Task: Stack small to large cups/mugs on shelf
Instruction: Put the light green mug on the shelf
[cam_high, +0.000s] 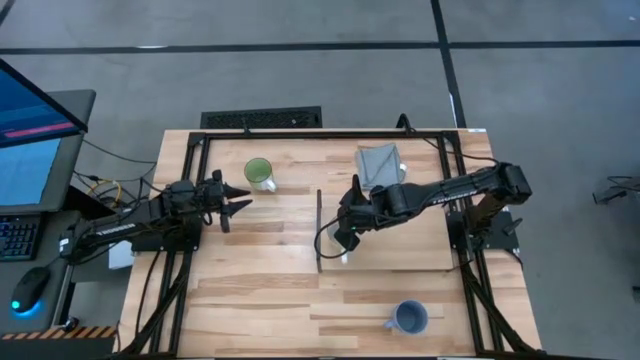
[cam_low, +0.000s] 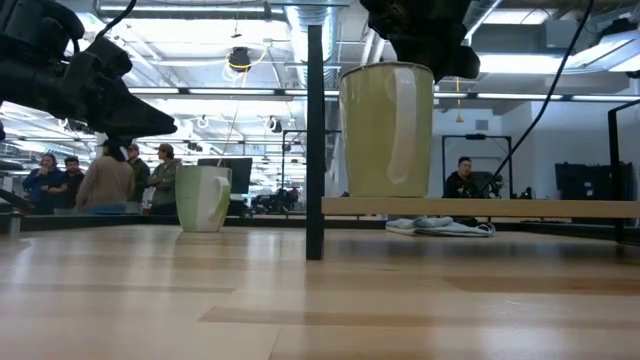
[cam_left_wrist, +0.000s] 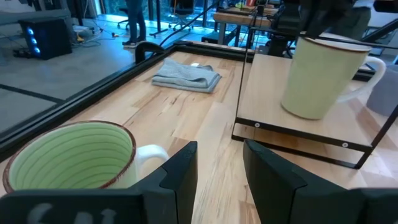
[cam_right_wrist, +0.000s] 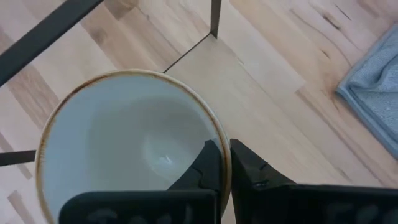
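We counted three mugs, one shelf and one folded cloth on the slatted light-wood tabletop (cam_high: 250, 300). The cream-white mug (cam_low: 387, 130), smooth-glazed, round and brown-rimmed, stood upright on the shelf (cam_low: 520, 207), near the shelf's edge that bears the thin dark strip. The shelf was a flat rectangular pale-wood board raised slightly on dark posts. The white mug with the ribbed green inside (cam_high: 258, 172) stood on the tabletop toward the far left, handle turned toward the shelf. The blue-grey mug (cam_high: 410, 317) stood alone near the front edge, well apart from the others. The grey cloth (cam_high: 380, 163) lay folded and soft at the far side, beside the shelf.

The right gripper (cam_right_wrist: 224, 165) was over the cream-white mug, its fingers (cam_right_wrist: 252, 177) clenched on the rim, one inside the wall and one outside. The left gripper (cam_high: 236, 199) hovered just beside the green-lined mug, its fingers (cam_left_wrist: 273, 177) parted and grasping nothing.
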